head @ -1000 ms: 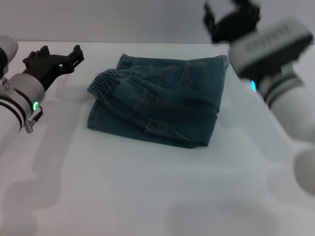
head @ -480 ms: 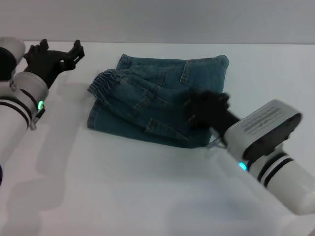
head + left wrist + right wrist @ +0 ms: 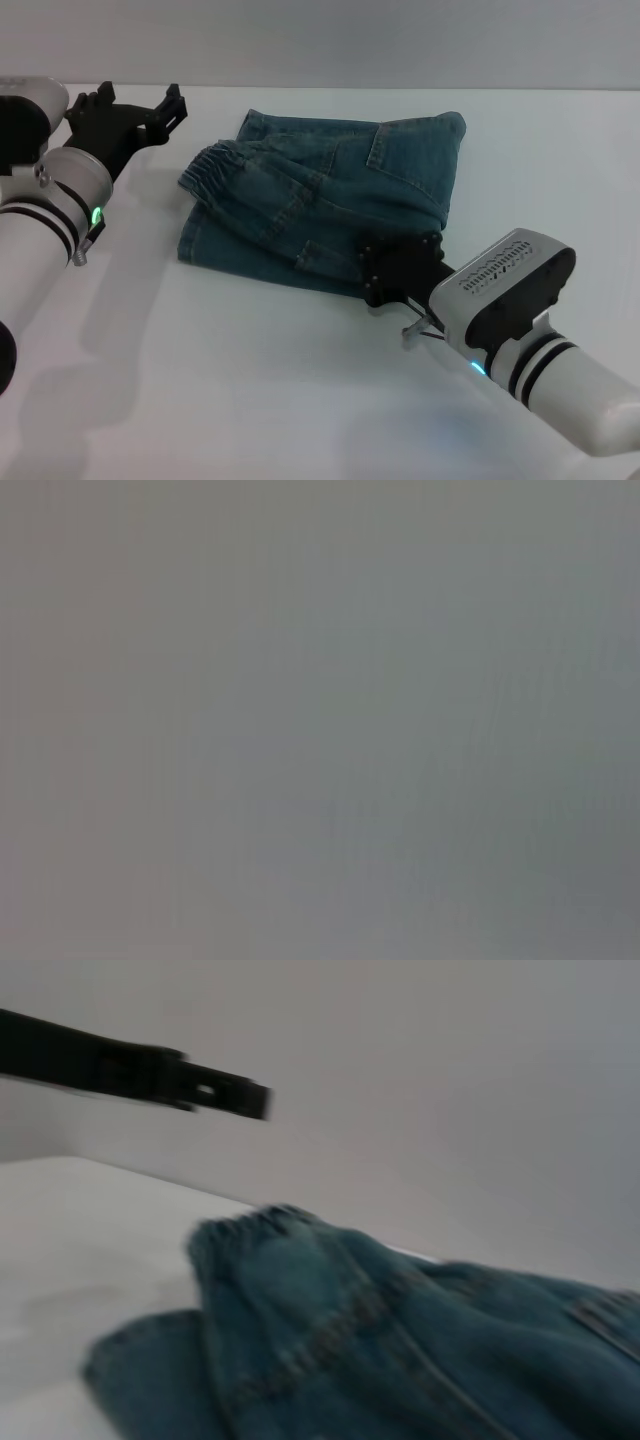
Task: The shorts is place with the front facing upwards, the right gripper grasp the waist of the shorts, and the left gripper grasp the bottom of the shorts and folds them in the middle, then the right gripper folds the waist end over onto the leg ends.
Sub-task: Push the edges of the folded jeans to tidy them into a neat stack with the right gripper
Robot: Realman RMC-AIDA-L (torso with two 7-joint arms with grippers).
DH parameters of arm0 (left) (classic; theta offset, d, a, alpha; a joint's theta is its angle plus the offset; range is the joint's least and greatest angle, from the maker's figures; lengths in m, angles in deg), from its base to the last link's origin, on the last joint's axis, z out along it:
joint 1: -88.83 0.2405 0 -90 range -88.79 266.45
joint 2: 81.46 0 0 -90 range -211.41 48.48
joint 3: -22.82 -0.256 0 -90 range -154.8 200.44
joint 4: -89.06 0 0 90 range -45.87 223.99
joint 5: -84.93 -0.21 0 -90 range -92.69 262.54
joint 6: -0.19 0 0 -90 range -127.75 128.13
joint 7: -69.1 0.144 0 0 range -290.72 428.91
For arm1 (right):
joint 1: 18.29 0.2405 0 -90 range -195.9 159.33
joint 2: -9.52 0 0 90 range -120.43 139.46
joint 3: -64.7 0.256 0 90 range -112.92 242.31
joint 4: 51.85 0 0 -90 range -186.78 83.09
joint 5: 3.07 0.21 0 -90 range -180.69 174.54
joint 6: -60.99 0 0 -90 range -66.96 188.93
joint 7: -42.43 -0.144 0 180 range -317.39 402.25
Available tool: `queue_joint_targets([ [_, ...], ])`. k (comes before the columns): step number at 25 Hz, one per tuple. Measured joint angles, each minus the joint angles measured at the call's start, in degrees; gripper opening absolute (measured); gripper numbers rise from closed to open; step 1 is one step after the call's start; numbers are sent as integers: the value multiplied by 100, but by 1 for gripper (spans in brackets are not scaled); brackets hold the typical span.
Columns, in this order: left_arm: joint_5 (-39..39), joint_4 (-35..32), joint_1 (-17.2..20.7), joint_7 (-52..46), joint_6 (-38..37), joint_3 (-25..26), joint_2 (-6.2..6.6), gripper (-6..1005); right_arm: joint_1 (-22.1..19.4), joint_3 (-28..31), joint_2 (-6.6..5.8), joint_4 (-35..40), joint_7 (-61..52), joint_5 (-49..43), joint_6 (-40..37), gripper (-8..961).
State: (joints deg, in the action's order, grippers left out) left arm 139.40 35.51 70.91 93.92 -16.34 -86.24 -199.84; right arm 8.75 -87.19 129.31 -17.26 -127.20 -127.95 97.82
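The blue denim shorts (image 3: 320, 205) lie folded in a thick rectangle on the white table. The gathered waist (image 3: 215, 160) rests on top at the left side, above a straight stitched edge (image 3: 188, 240) of the layer below. My left gripper (image 3: 138, 108) hovers open off the shorts' far left corner, holding nothing. My right gripper (image 3: 400, 268) is low at the shorts' near right corner, closed, its black fingers against the fold edge. In the right wrist view the shorts (image 3: 400, 1350) fill the lower part, and one black finger (image 3: 140, 1070) shows above them.
The white table (image 3: 250, 390) stretches toward me in front of the shorts. A plain grey wall runs behind the table's far edge (image 3: 540, 90). The left wrist view shows only flat grey.
My right arm has swung down from high at the far right to the shorts' near right corner. The left gripper has drifted slightly right. The shorts have not moved.
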Motion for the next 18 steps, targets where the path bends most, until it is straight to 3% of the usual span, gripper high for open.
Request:
queue_joint_targets([
  [18, -38, 42, -23, -149, 24, -82, 6, 845, -51, 576, -82, -652, 29, 329, 329, -2],
])
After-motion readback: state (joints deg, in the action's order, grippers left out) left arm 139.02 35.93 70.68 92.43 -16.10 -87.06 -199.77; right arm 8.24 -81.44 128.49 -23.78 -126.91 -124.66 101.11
